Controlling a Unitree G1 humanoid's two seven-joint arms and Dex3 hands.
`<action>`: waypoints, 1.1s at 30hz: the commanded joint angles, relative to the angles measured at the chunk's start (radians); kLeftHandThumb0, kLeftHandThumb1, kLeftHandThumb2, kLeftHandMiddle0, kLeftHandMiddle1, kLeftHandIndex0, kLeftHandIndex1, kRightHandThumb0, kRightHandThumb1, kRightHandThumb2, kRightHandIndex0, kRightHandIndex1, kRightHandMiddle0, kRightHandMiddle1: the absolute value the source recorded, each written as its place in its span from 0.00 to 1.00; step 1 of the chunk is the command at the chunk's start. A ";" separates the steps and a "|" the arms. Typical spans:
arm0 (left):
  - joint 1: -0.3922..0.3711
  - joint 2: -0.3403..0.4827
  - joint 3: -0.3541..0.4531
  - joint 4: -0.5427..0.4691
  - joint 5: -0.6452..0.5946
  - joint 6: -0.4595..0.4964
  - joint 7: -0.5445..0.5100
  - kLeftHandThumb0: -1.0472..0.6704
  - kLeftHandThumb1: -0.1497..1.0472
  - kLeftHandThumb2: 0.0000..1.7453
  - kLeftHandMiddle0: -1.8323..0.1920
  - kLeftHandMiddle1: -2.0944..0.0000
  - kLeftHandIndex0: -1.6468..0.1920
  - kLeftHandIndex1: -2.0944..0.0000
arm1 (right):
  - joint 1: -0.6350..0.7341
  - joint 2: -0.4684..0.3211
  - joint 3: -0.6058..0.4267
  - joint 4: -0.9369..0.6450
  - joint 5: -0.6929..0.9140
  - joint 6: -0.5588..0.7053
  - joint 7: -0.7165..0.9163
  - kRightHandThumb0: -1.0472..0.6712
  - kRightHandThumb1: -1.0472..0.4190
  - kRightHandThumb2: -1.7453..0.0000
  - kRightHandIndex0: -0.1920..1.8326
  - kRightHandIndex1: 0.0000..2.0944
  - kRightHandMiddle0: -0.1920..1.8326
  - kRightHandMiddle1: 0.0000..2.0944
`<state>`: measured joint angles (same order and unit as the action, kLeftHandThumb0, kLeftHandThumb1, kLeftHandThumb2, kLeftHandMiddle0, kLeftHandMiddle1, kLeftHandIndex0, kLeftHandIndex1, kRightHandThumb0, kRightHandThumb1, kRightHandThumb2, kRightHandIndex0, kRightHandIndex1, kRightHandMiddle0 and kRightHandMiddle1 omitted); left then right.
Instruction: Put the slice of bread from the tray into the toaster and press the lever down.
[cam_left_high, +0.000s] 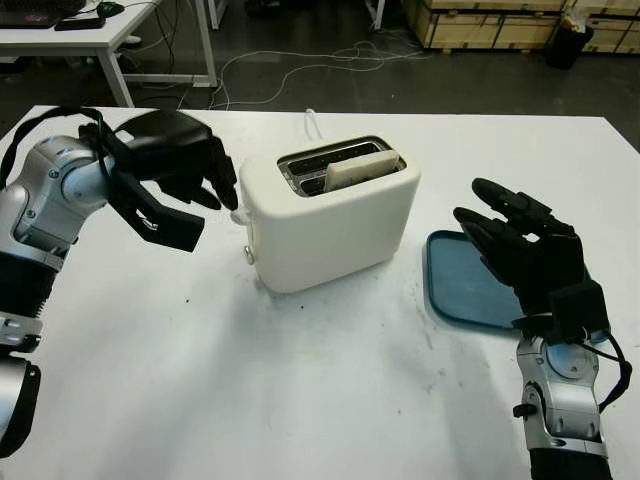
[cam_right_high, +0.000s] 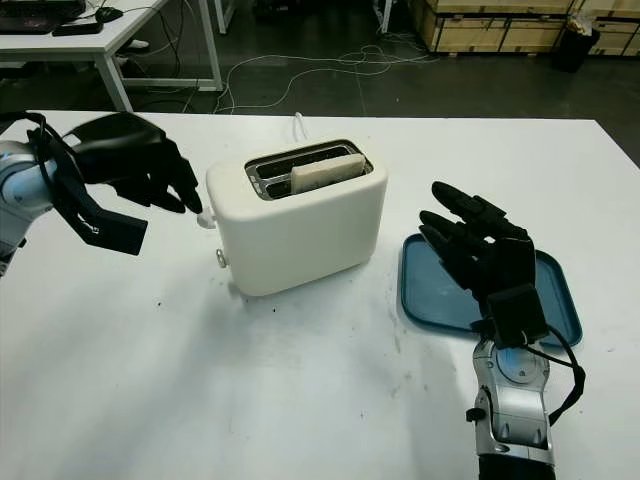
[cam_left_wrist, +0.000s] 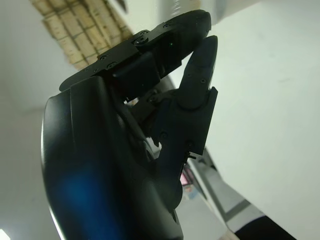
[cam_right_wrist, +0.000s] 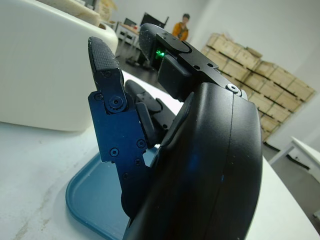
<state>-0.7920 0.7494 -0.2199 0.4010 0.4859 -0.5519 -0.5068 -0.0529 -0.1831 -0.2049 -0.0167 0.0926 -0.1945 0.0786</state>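
A white toaster (cam_left_high: 330, 225) stands mid-table with a pale slice of bread (cam_left_high: 358, 170) upright in its nearer slot, the top edge poking out. Its small white lever (cam_left_high: 241, 214) juts from the left end, still high. My left hand (cam_left_high: 205, 205) hovers at that end, fingers curled, with the fingertips (cam_left_high: 228, 192) just above the lever and nothing held. My right hand (cam_left_high: 500, 220) is open, raised over the blue tray (cam_left_high: 455, 290), which lies bare to the right of the toaster.
The white table (cam_left_high: 300, 400) has free room in front of the toaster. Beyond its far edge are a desk (cam_left_high: 90, 35), floor cables (cam_left_high: 300, 60) and stacked cartons (cam_left_high: 500, 20). A person (cam_right_wrist: 182, 27) sits far behind.
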 joint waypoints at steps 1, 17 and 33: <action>-0.029 -0.008 -0.011 0.021 0.008 -0.016 0.011 0.38 0.81 0.00 0.40 0.51 0.15 0.98 | 0.007 0.005 0.001 0.003 -0.004 0.000 -0.005 0.34 0.14 1.00 0.56 0.00 0.51 0.00; -0.049 -0.023 -0.022 0.087 0.019 -0.070 0.036 0.37 0.81 0.00 0.39 0.51 0.15 0.98 | 0.008 0.003 0.006 -0.003 -0.008 0.004 -0.012 0.34 0.14 1.00 0.56 0.00 0.51 0.00; -0.027 -0.039 -0.049 0.074 -0.004 -0.059 -0.034 0.35 0.84 0.00 0.41 0.50 0.17 0.99 | 0.006 0.004 0.005 -0.009 -0.005 0.010 -0.015 0.34 0.14 1.00 0.57 0.00 0.51 0.00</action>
<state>-0.8209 0.7147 -0.2549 0.4739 0.4915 -0.6140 -0.5272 -0.0454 -0.1828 -0.1999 -0.0170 0.0914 -0.1944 0.0702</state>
